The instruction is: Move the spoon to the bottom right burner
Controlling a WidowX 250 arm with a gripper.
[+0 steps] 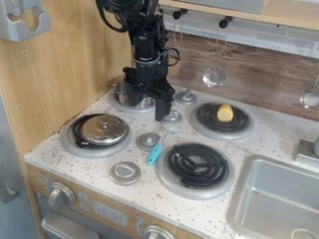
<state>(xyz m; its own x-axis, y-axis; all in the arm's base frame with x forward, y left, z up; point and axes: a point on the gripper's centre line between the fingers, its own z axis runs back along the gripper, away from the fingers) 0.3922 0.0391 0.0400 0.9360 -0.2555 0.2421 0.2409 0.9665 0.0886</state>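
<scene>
We are logging smooth, plastic-looking finish on the turquoise spoon handle (154, 154). We are seeing glossy metal on the round silver lid (100, 133), matt black on the coiled lower right burner (180, 160). We are noting smooth, speckled white countertop (56, 153), grained tan wood side panel (68, 74), satin-looking grey sink basin (271, 196).

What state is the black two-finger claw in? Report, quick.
Black claw: open, nothing visible in its grip; the metal spoon with the turquoise plastic-looking handle lies below it in view.
</scene>
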